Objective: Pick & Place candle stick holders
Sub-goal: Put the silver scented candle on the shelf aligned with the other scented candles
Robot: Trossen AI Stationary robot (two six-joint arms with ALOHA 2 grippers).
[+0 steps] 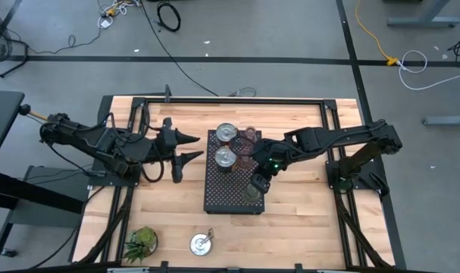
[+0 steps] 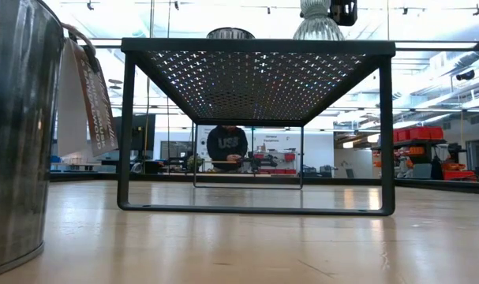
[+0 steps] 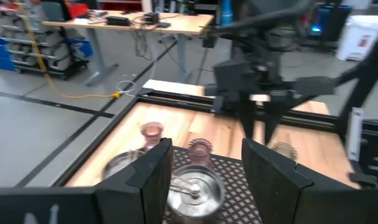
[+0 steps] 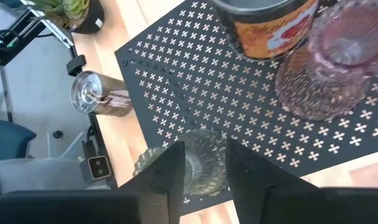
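Note:
A black perforated tray [image 1: 214, 199] stands mid-table. On it are two silvery holders [image 1: 226, 133] [image 1: 225, 158], two pink glass holders [image 1: 250, 135] [image 1: 247, 149], and an olive-green glass holder [image 1: 254, 192] at its near right corner. A third silvery holder [image 1: 201, 243] stands on the table near the front edge. My right gripper [image 1: 260, 180] points down just above the olive holder [image 4: 204, 163] with its fingers slightly apart; I see no touch. My left gripper [image 1: 186, 149] is open and empty at the tray's left side, level, facing the silvery holder [image 3: 195, 190].
A spiky green plant [image 1: 141, 243] stands at the near left, beside the third silvery holder, which fills the low view's left [image 2: 18, 134]. The tray stands on thin legs [image 2: 127, 134]. A person [image 2: 227, 146] stands far behind the table. Bare wood lies right of the tray.

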